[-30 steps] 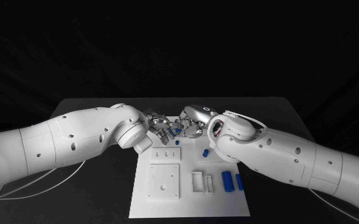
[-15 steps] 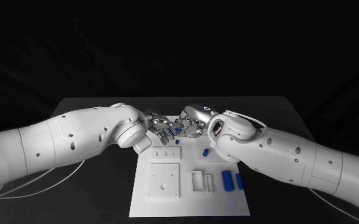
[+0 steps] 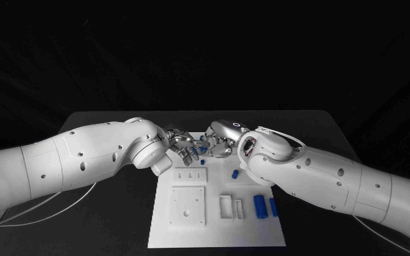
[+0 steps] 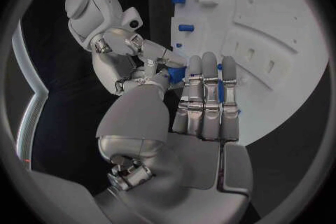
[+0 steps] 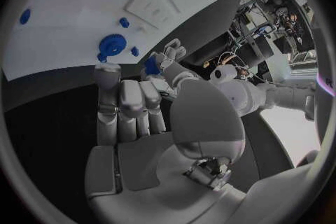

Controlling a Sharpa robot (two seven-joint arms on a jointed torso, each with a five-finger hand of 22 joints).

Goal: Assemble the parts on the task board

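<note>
Over the far end of the white task board (image 3: 214,232) my two hands meet fingertip to fingertip. My left hand (image 3: 181,143) pinches a small blue part (image 4: 176,74) between thumb and fingers, and the fingers of my right hand (image 3: 220,142) grip the same part (image 5: 152,66) from the other side. In the head view the part (image 3: 201,148) is a blue speck between the two hands, above the board. The right hand (image 4: 133,47) comes in from across the board, and the left hand (image 5: 168,53) faces it.
On the board lie a blue gear (image 5: 112,45), a small blue peg (image 3: 201,162), a short blue piece (image 3: 235,175) and two blue cylinders (image 3: 259,207) (image 3: 274,207). White fixtures stand there: a peg block (image 3: 189,176), a square plate (image 3: 188,207), a bracket (image 3: 226,207).
</note>
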